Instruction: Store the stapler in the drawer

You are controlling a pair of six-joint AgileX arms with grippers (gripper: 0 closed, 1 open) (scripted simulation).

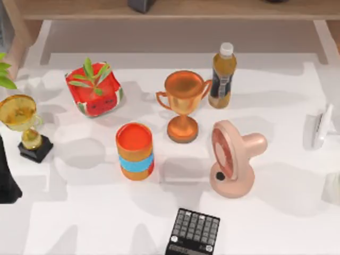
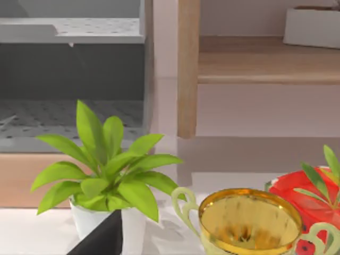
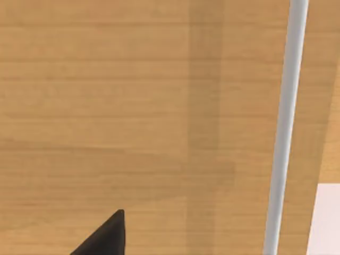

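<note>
The stapler [image 1: 320, 126] is seen at the table's right edge, nearer the right arm; finger states cannot be told.

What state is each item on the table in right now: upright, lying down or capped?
Slim white stapler: lying at the table's right edge, untouched.
Amber bottle: upright, white cap on.
Copper trophy cup: upright.
Gold trophy cup: upright on black base.
Orange can with blue band: upright.
Pink desk fan: standing.
Black calculator: flat, keys up.
</note>
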